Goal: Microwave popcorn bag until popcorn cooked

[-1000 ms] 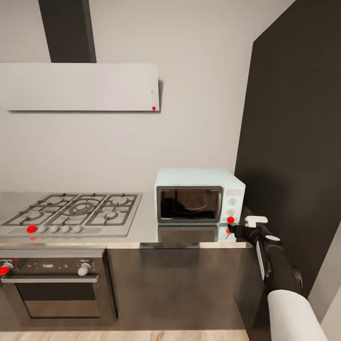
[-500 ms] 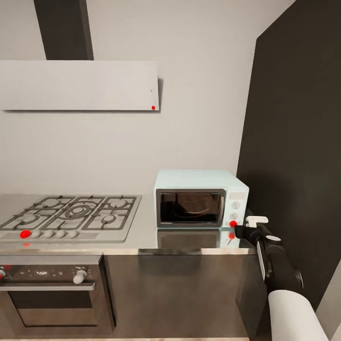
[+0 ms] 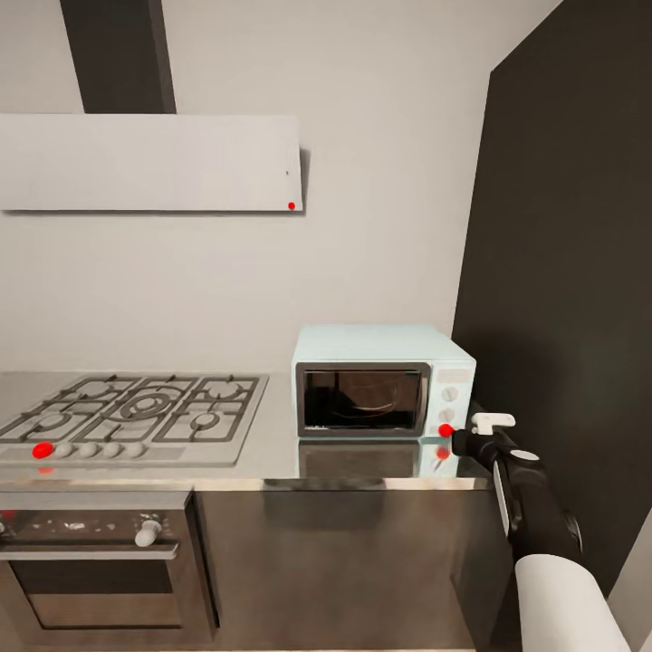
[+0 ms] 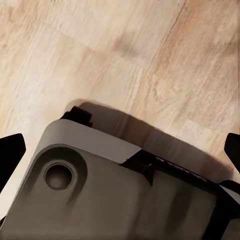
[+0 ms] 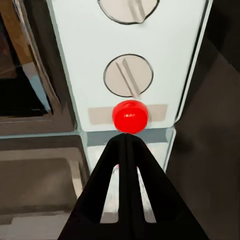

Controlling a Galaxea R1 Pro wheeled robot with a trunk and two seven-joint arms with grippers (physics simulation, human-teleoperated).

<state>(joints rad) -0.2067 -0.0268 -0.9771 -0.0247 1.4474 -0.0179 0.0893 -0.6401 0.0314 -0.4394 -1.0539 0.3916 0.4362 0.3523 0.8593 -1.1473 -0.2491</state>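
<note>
The pale blue microwave stands on the grey countertop with its dark glass door closed. My right gripper is shut, and its tips sit just under the red button at the foot of the knob panel. The right wrist view has the closed fingertips meeting the red button below a round knob. A brownish shape shows dimly behind the glass; I cannot tell if it is the popcorn bag. The popcorn is hidden. My left gripper hangs open over the wooden floor.
A gas hob lies left of the microwave, with a steel built-in oven beneath it. A pale hood hangs on the wall above. A tall dark panel rises close beside my right arm. The robot's grey base is under the left gripper.
The head camera has shifted a little, so the whole picture has slid. My right gripper's tip has stayed at the microwave's red button. The door has stayed closed.
</note>
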